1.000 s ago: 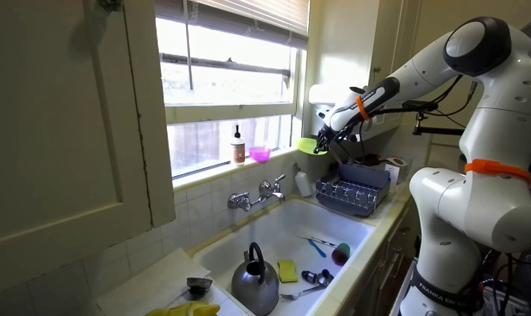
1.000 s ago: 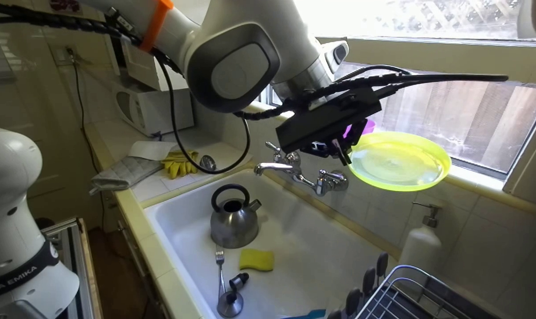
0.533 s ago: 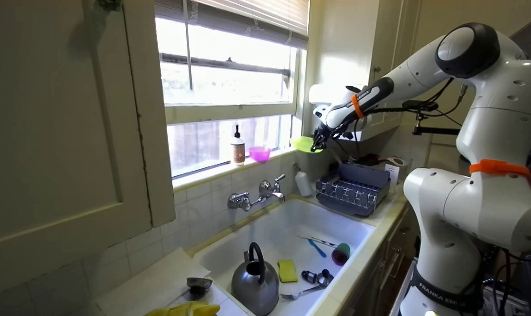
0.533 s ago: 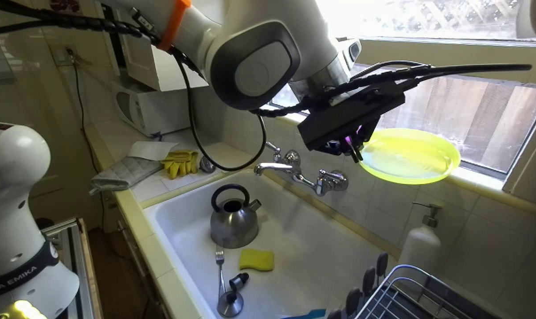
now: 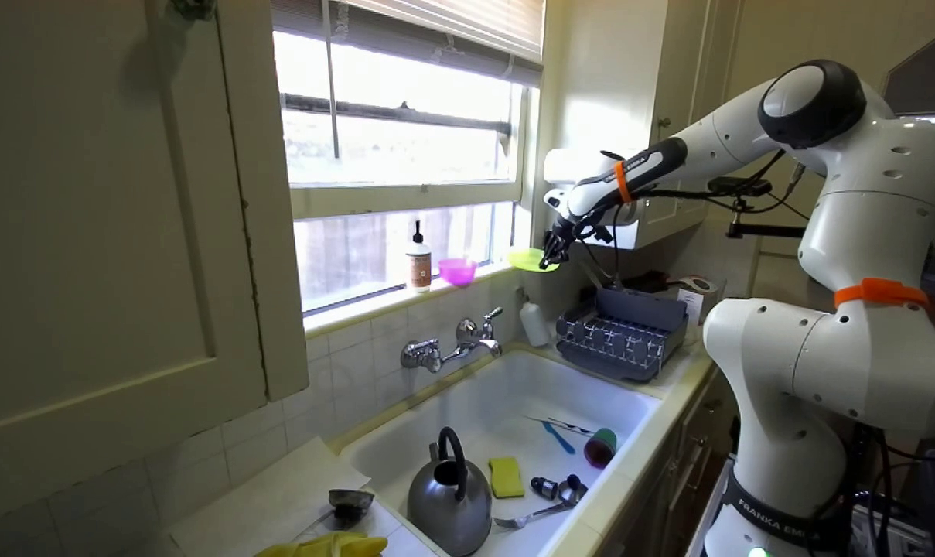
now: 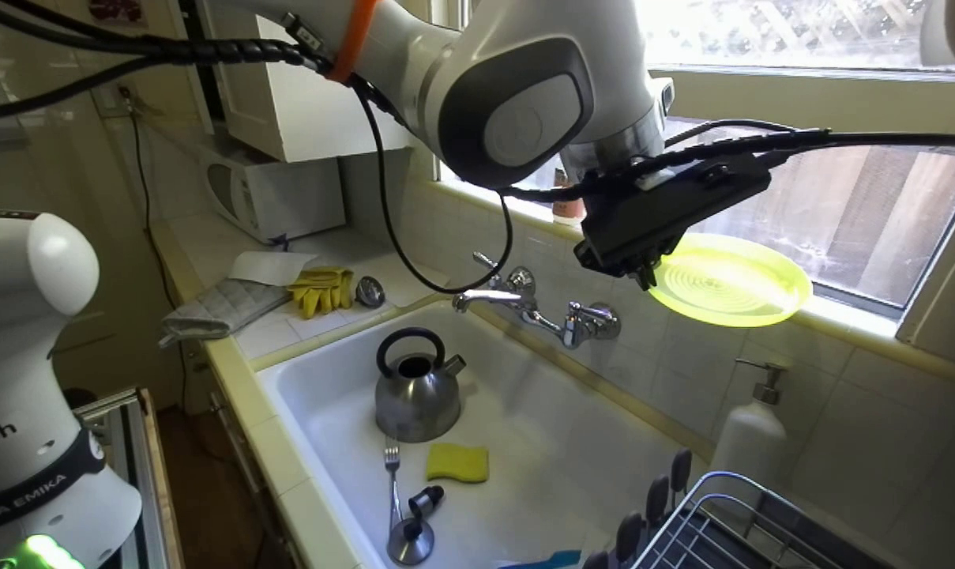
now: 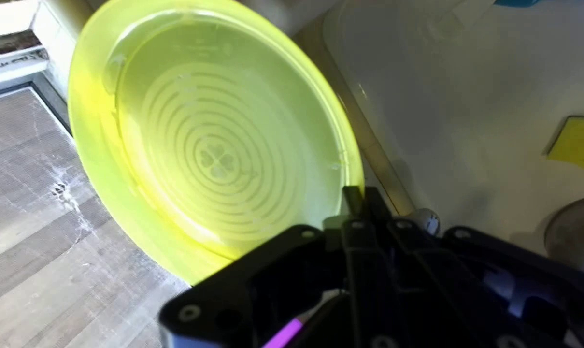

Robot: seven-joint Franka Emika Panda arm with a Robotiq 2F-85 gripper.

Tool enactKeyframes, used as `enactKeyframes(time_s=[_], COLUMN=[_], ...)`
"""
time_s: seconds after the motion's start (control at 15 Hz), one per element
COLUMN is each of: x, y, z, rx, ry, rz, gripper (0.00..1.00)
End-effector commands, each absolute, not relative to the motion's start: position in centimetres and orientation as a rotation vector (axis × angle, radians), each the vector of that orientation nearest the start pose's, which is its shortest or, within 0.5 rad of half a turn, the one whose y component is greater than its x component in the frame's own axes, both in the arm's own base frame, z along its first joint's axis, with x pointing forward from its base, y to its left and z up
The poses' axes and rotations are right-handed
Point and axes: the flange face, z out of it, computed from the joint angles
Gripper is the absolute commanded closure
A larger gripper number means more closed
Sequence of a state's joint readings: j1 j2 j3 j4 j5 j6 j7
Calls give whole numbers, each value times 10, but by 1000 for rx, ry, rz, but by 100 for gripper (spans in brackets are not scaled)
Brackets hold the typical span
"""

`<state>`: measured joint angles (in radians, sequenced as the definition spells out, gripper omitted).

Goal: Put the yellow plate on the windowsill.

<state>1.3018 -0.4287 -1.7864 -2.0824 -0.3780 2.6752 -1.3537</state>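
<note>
The yellow plate [image 6: 734, 278] has neared the windowsill [image 5: 374, 306].

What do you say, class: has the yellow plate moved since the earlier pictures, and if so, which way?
Yes. In an exterior view, the yellow plate has shifted left, closer to the unmoved pink bowl on the windowsill.

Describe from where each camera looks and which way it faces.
In an exterior view: from the kettle end of the sink toward the dish rack; arm and claw show.
In an exterior view: from the dish rack end toward the microwave; arm and claw show.
Wrist view: from behind the claw toward the yellow plate; claw shows.
Both exterior views share windowsill, sink, kettle, yellow plate.
</note>
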Motion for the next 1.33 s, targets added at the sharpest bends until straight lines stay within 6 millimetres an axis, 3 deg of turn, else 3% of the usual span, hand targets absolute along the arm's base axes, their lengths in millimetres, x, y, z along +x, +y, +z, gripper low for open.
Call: enactKeyframes(time_s=[0.0, 0.53, 0.6, 1.27], x=[532, 571, 559, 565], y=[-326, -326, -316, -320], z=[425, 416, 420, 420], rx=[-2852, -2791, -2820, -2825], ry=[-1769, -1907, -1873, -1873], rz=[-757, -668, -686, -658], gripper=[99, 99, 99, 99])
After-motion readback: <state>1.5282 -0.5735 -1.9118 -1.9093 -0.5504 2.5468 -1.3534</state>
